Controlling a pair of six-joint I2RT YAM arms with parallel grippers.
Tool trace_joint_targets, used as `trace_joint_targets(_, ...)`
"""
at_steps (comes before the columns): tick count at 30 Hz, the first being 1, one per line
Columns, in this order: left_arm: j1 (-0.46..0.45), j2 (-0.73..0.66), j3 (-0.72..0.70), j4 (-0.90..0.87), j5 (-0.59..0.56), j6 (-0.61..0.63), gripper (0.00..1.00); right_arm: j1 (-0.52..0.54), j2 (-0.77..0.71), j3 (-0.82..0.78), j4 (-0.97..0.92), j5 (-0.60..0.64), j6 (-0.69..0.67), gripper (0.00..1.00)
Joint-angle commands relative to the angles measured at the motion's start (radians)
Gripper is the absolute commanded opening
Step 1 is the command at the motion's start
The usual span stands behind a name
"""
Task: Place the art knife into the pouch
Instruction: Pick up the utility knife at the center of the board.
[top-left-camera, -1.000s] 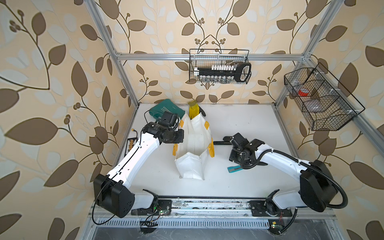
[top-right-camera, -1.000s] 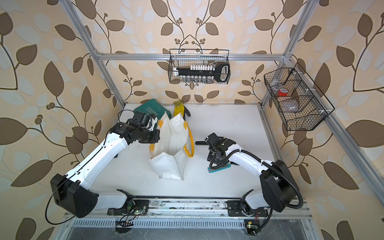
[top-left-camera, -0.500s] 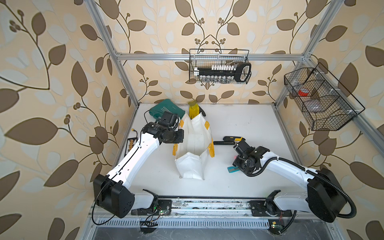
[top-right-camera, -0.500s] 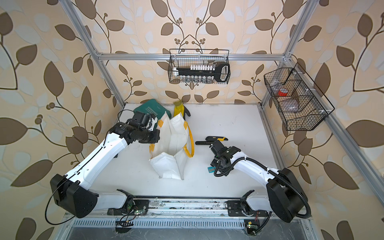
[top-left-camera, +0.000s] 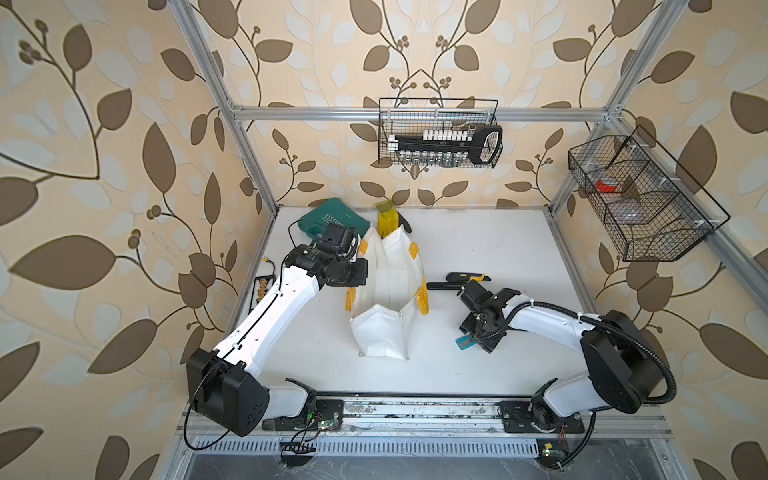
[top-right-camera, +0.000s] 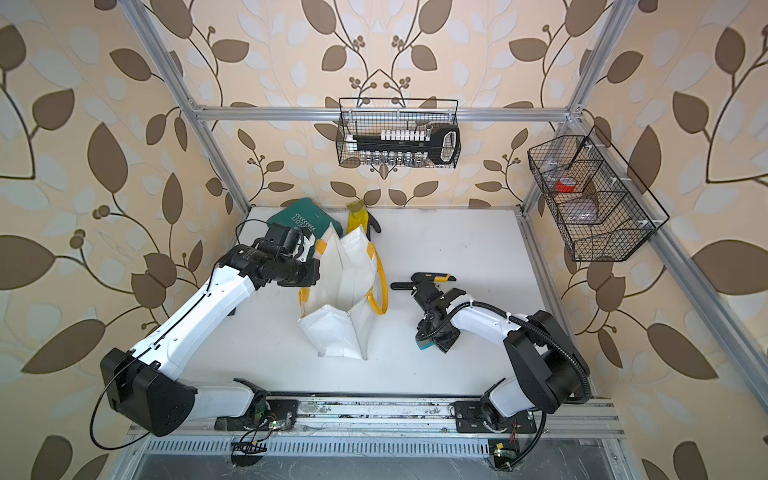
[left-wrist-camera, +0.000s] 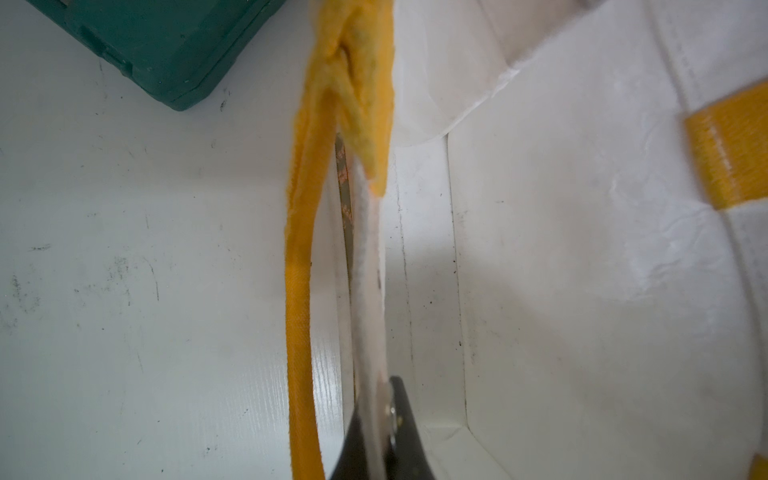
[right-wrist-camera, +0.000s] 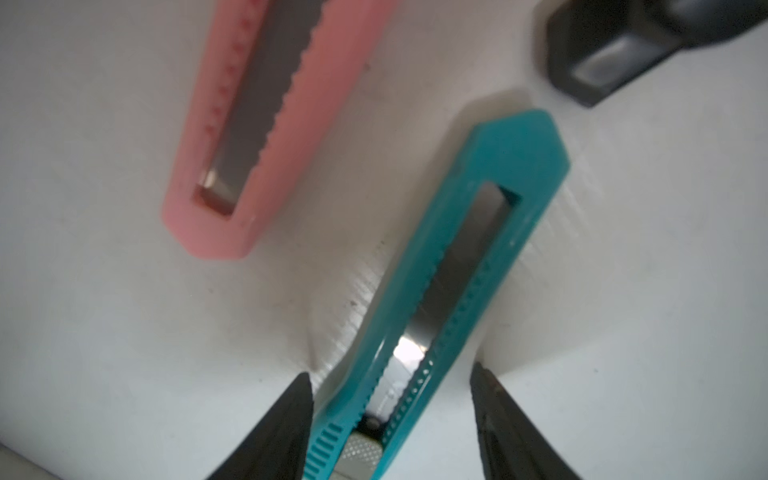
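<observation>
Jaws of right gripper (right-wrist-camera: 390, 370) stand parted astride teal art knife (right-wrist-camera: 490, 232); left gripper (left-wrist-camera: 376, 419) clenched on pouch (left-wrist-camera: 582, 249) rim.

Top views overhead — wrists close: pouch (left-wrist-camera: 582, 249), teal knife (right-wrist-camera: 515, 166).

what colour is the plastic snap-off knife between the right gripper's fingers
Teal; the plastic snap-off knife shows best in the right wrist view.
</observation>
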Motion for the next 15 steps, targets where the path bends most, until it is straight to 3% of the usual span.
trace_joint_targets(1, -0.010, -0.033, -0.011, 0.019, 0.006, 0.011, 0.00, 0.011, 0.028, 0.041, -0.027, 0.046, 0.027, 0.62)
trace_joint_targets(9, -0.010, -0.036, -0.013, 0.017, 0.003, 0.015, 0.00, 0.049, 0.088, 0.052, -0.004, 0.023, 0.007, 0.55)
trace_joint_targets(13, -0.010, -0.038, -0.013, 0.018, 0.003, 0.015, 0.00, 0.066, 0.086, 0.018, 0.045, 0.007, 0.018, 0.36)
trace_joint_targets(15, -0.011, -0.036, -0.012, 0.017, 0.003, 0.013, 0.00, 0.071, 0.092, 0.017, 0.049, 0.004, 0.006, 0.22)
